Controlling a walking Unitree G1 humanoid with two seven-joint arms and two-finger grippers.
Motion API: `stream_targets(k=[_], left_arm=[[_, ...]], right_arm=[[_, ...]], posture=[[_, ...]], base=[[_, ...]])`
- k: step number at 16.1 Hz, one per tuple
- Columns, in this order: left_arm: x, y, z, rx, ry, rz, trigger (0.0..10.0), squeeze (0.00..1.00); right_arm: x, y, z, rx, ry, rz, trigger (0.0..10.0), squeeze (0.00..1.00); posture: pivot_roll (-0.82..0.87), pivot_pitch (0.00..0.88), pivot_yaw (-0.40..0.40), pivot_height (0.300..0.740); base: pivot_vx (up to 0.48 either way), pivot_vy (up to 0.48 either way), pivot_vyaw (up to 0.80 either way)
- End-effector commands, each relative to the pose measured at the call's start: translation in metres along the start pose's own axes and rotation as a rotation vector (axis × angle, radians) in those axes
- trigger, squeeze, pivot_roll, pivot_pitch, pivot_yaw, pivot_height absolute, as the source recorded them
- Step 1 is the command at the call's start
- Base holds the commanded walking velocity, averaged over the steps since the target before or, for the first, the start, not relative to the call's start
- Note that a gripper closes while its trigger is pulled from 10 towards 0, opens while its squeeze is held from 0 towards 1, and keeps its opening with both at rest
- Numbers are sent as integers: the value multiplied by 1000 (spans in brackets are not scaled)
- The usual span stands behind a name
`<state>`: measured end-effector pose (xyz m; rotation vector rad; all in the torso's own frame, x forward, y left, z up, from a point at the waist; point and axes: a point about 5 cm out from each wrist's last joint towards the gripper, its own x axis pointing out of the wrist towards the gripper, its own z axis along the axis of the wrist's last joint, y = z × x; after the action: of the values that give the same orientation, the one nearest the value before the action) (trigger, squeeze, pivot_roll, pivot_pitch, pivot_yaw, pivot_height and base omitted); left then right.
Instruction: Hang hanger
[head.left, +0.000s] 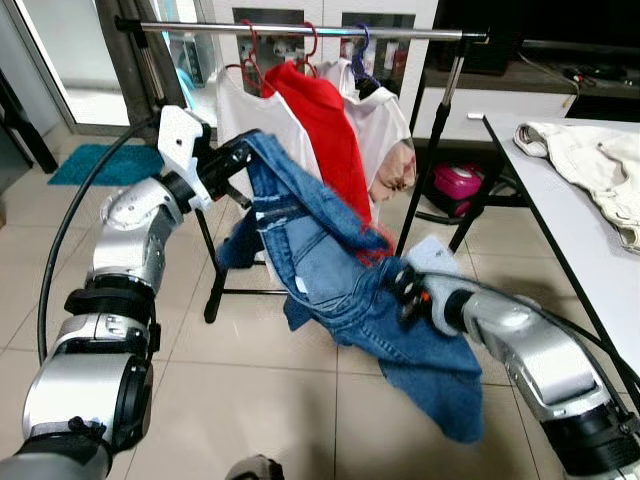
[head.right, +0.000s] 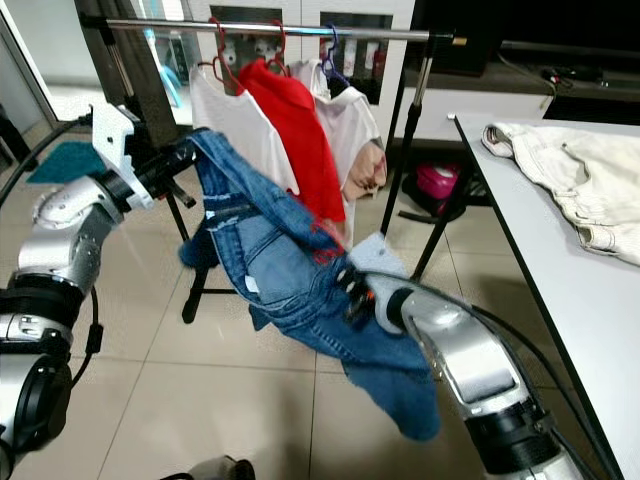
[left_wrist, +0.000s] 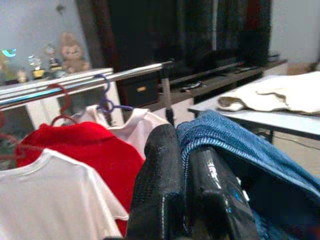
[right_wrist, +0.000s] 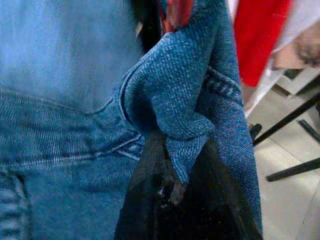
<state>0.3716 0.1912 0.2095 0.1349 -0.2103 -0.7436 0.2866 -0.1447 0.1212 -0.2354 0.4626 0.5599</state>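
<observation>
A pair of blue jeans (head.left: 330, 260) hangs stretched between my two grippers in front of the clothes rail (head.left: 300, 30). My left gripper (head.left: 235, 160) is raised at the left and shut on the jeans' upper end (left_wrist: 225, 135). Its fingers (left_wrist: 160, 190) are pressed together. Lower right, my right gripper (head.left: 405, 290) is shut on a fold of denim (right_wrist: 185, 100). A bit of red hanger (right_wrist: 177, 12) pokes out of the jeans by that fold. The rest of that hanger is hidden in the cloth.
On the rail hang a white shirt (head.left: 250, 110), a red shirt (head.left: 320, 120) and another white shirt (head.left: 385, 130), on red and purple hangers. A table (head.left: 560, 240) with a cream garment (head.left: 590, 160) stands at the right. A pink object (head.left: 455, 183) lies on the floor behind the rack.
</observation>
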Motion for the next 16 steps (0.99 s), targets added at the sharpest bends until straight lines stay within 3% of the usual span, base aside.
stream_targets(k=[1,3,4,6,8,10,12,15,16], left_arm=[[-7,0,0,-3,18,-35,0,0],[-20,-13,-24,-16,136,-122,0,0],[-22,-15,-28,-15,158,-133,0,0],[-37,-18,-61,56,363,-74,0,0],[-42,-18,-79,77,451,24,0,0],[-43,-24,-92,118,529,55,0,0],[-38,-32,-98,139,552,59,0,0],[-18,-45,-96,112,474,51,0,0],[-12,-51,-96,74,455,45,1765,0]], right_arm=[[-4,-14,15,80,-93,-63,0,0],[-9,-20,40,188,-272,-56,0,0],[-10,-20,44,207,-295,-48,0,0],[-16,-11,58,225,-374,83,0,0],[-19,2,61,226,-385,206,0,0],[-20,12,60,227,-368,279,0,0],[-20,19,59,233,-355,319,0,0],[-21,23,58,236,-351,327,0,0],[-21,24,58,235,-349,317,0,0]], posture=[[-131,0,22,740],[-131,0,22,740],[-131,0,22,740],[-134,0,20,740],[-131,0,16,740],[-130,0,13,740],[-133,0,15,740],[-139,0,24,740],[-140,0,28,740]], base=[[0,0,0],[0,0,0],[0,0,0],[0,0,0],[0,0,0],[0,0,0],[0,0,0],[0,0,0],[0,0,0]])
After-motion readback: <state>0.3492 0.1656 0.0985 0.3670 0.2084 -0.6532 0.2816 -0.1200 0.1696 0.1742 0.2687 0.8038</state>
